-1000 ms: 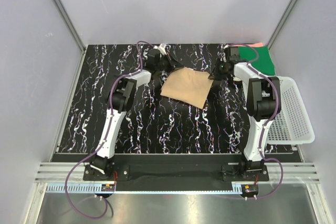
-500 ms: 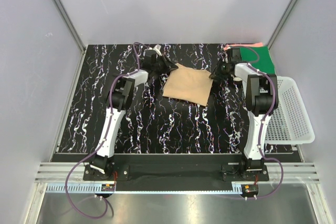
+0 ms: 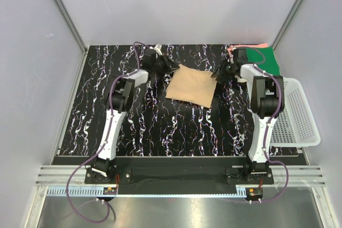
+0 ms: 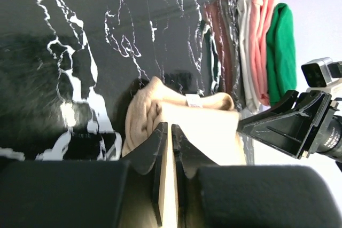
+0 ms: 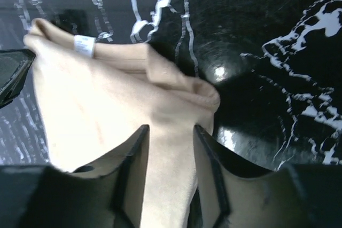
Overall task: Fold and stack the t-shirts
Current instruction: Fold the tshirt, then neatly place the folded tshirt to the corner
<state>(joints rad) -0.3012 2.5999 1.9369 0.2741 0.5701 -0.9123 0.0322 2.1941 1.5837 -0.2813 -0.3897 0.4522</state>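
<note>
**Fold made on one shirt; stacking not yet done.**
Top view: the tan t-shirt [image 3: 189,87] lies folded on the counter [image 3: 160,126], mid-width toward the far edge. The green t-shirt [image 3: 264,60] and pink t-shirt [image 3: 259,46] sit at the far right corner, just beyond the basket [image 3: 299,116]. You have open counter near and left. Left wrist: your left gripper [image 4: 169,127], jaws nearly together, appears to pinch a sliver of tan cloth. Right wrist: your right gripper [image 5: 171,129] stands parted astride the fold, gripping nothing.

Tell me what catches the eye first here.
A folded tan shirt lies toward the far side of the black marbled table, with the left claw and right claw at its far corners. In the far right corner a green shirt sits on a pink shirt, near a white basket.
</note>
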